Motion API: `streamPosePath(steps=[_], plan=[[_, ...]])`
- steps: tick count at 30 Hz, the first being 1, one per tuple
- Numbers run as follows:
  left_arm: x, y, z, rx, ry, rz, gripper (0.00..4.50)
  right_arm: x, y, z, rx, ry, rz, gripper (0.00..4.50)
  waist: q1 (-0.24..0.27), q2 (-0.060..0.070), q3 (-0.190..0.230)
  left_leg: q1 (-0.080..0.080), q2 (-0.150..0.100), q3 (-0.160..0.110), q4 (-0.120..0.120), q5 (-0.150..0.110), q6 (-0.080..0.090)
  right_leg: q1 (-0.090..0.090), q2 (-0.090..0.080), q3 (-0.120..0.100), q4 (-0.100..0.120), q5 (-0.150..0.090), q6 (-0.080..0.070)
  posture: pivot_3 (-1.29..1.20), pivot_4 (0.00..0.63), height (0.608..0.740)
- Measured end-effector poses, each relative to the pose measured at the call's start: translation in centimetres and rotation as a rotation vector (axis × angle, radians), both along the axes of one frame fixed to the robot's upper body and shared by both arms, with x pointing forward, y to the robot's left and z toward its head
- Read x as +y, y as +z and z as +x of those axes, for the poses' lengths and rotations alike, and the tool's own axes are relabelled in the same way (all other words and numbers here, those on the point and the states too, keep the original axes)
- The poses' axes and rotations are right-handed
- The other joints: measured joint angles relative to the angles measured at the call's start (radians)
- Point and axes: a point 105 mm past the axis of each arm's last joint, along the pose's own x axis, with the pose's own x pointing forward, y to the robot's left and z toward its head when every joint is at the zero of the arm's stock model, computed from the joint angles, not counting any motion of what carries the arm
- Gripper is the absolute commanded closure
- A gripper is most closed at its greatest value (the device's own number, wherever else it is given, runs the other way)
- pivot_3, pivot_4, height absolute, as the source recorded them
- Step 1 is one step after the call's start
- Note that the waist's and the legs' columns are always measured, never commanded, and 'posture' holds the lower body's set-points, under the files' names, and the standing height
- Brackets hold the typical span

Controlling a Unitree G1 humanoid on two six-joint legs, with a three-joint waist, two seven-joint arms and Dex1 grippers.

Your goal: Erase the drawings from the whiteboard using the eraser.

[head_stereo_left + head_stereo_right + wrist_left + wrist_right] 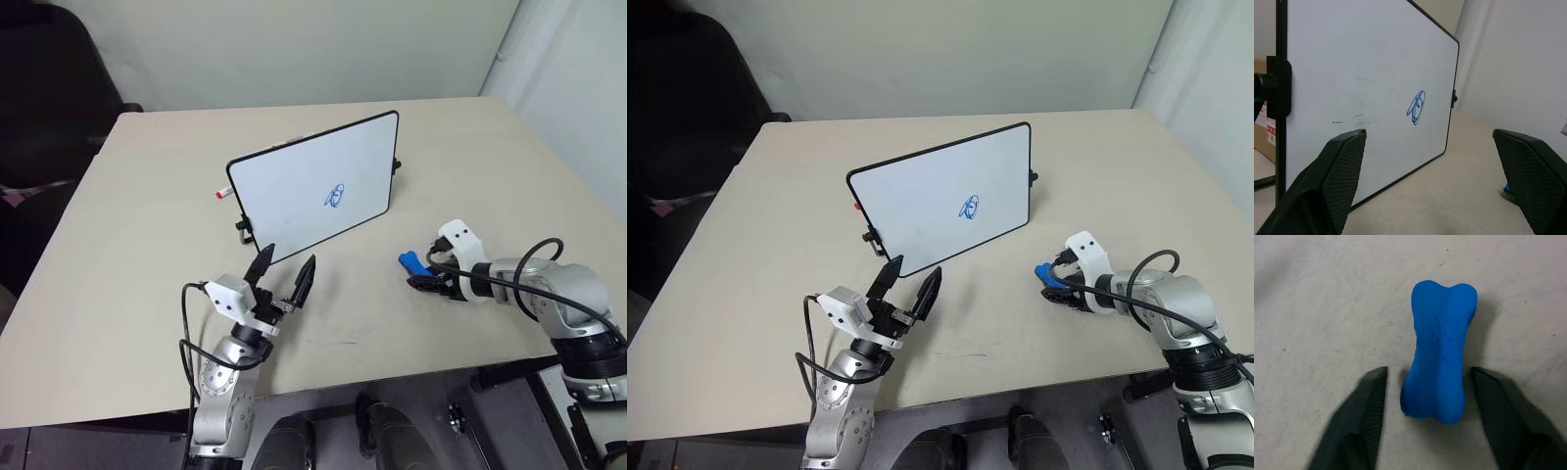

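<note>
The whiteboard (313, 186) stands tilted on its black clip feet in the middle of the table, with the drawings (335, 196), a small blue scribble, right of centre on its face. My left gripper (289, 257) is open, just in front of the board's lower left corner and apart from it; the left wrist view looks between its fingers at the scribble (1417, 107). The eraser (1440, 362), a small blue bone-shaped block, lies on the table right of the board. My right gripper (1429, 370) points down over it, one finger on each side with a thin gap, so it is open.
A white marker with a red cap (221, 194) lies behind the board's left edge. A dark chair (49, 88) stands beyond the table's far left corner. The table's front edge (323, 384) runs close under both arms.
</note>
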Motion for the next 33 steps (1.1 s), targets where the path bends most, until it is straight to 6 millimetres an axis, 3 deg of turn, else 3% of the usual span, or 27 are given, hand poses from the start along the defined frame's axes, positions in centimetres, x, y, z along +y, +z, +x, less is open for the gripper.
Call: streamPosePath(steps=[4, 6, 11, 14, 22, 24, 29, 33], plan=[[0.1, -0.1, -0.1, 0.005, 0.004, 0.001, 0.0, 0.1, -0.2, -0.1, 0.007, 0.012, 0.004, 3.96, 0.0, 0.0, 0.0, 0.0, 0.0, 0.0, 0.0, 0.0, 0.0, 0.0, 0.0, 0.0, 0.0, 0.0, 0.0, 0.0, 0.15, 0.74], [0.1, -0.1, -0.1, 0.005, 0.004, 0.001, 0.0, 0.2, -0.2, -0.2, 0.005, 0.019, 0.005, 4.19, 0.0, 0.0, 0.0, 0.0, 0.0, 0.0, 0.0, 0.0, 0.0, 0.0, 0.0, 0.0, 0.0, 0.0, 0.0, 0.0, 0.15, 0.74], [0.2, -0.1, 0.0, 0.003, 0.006, 0.003, 0.0, 0.5, -0.2, -0.5, -0.002, 0.049, 0.019, 4.19, 0.0, 0.0, 0.0, 0.0, 0.0, 0.0, 0.0, 0.0, 0.0, 0.0, 0.0, 0.0, 0.0, 0.0, 0.0, 0.0, 0.15, 0.74], [0.4, -0.1, 0.0, 0.003, 0.009, 0.008, 0.0, 1.8, 0.7, -0.4, -0.057, 0.084, 0.068, 4.19, 0.0, 0.0, 0.0, 0.0, 0.0, 0.0, 0.0, 0.0, 0.0, 0.0, 0.0, 0.0, 0.0, 0.0, 0.0, 0.0, 0.15, 0.74], [0.8, 0.0, 0.1, 0.002, 0.014, 0.018, 0.0, 8.2, 8.0, 2.2, -0.363, 0.132, 0.358, 4.19, -0.006, 0.001, 0.0, 0.0, 0.0, 0.0, 0.0, 0.001, 0.001, -0.001, 0.0, 0.0, 0.001, 0.001, -0.001, 0.0, 0.15, 0.74], [0.9, 0.0, 0.1, 0.001, 0.014, 0.022, 0.0, 8.9, 7.9, 3.5, -0.377, 0.082, 0.361, 4.19, -0.002, 0.001, 0.0, 0.0, 0.0, -0.001, 0.0, 0.001, 0.001, -0.001, 0.0, 0.0, 0.001, 0.001, -0.002, 0.0, 0.15, 0.74], [1.4, 0.0, 0.1, 0.004, 0.028, 0.02, 0.0, 9.8, 5.4, 5.5, -0.33, -0.042, 0.363, 4.19, 0.004, 0.001, 0.0, -0.001, 0.0, -0.001, 0.0, -0.001, 0.001, -0.003, -0.001, 0.0, 0.001, 0.002, -0.003, 0.0, 0.15, 0.74], [1.8, 0.0, 0.1, 0.009, 0.043, 0.018, 0.0, 11.4, 6.3, 5.8, -0.362, -0.022, 0.398, 4.19, 0.002, 0.001, 0.0, -0.002, 0.0, 0.0, 0.0, -0.003, -0.001, -0.006, -0.001, -0.001, 0.002, 0.003, -0.007, 0.0, 0.15, 0.74]])
